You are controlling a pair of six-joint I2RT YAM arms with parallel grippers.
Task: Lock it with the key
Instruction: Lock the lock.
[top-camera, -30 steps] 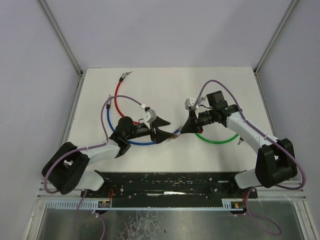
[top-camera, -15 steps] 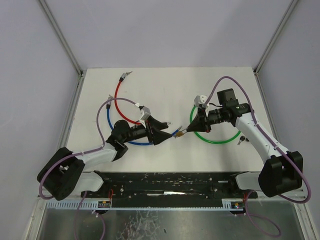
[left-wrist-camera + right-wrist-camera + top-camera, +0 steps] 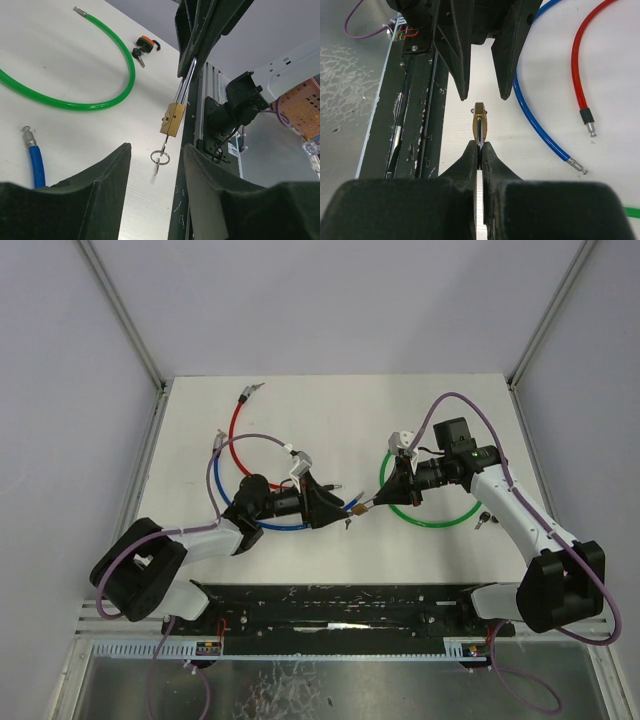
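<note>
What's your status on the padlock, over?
Right gripper shut on padlock by its shackle. Left gripper open, lined up on the dangling key ring, not touching. Nothing between them.

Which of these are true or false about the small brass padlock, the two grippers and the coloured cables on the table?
1. The right gripper is shut on the silver shackle of the small brass padlock. True.
2. The left gripper is clamped on the padlock's body. False: its jaws stand open, either side of the metal key ring hanging from it.
3. The green plastic cable lies curved on the white table. True.
4. The left gripper holds the red plastic cable. False: it lies on the table, untouched.
</note>
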